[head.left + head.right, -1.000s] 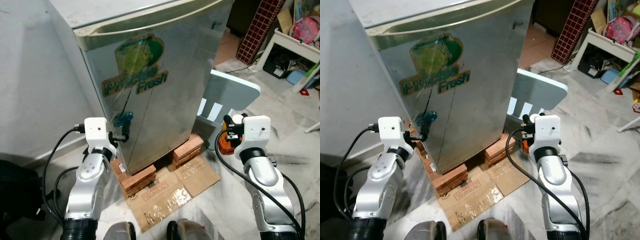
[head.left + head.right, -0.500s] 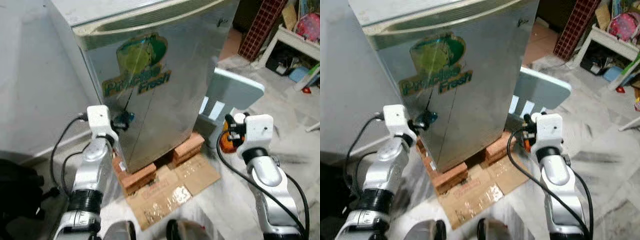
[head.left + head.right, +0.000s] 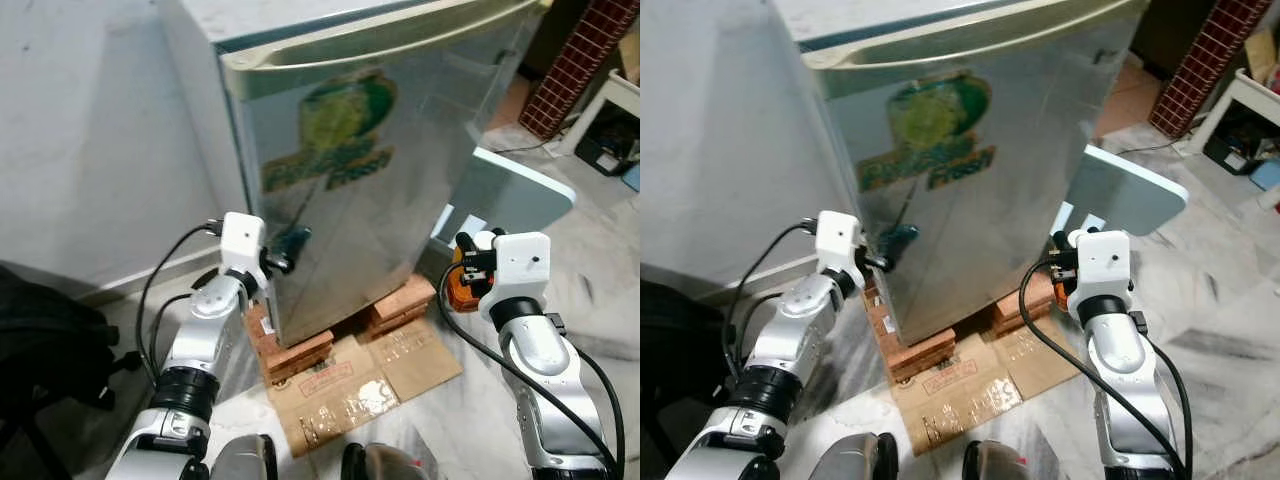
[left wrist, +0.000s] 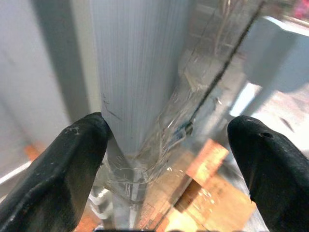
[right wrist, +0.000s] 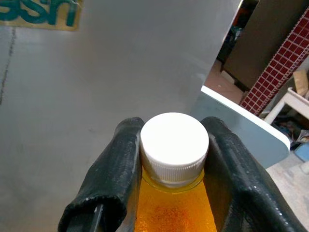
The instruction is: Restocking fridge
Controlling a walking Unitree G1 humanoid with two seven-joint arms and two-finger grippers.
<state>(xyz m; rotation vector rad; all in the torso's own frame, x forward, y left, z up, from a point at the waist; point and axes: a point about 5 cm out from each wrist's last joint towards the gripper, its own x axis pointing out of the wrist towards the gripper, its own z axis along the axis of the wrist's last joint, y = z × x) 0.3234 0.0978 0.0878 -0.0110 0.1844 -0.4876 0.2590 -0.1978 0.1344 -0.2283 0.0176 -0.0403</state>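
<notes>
Fingers (image 4: 63, 164) of left gripper (image 4: 164, 159) spread astride fridge (image 3: 400, 180) door edge; right gripper (image 5: 169, 164) clamps orange bottle (image 5: 174, 193).

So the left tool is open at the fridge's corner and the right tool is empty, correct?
Not quite. The right tool is shut on an orange bottle with a white cap, as the right wrist view shows. The left tool is open at the fridge corner.
</notes>
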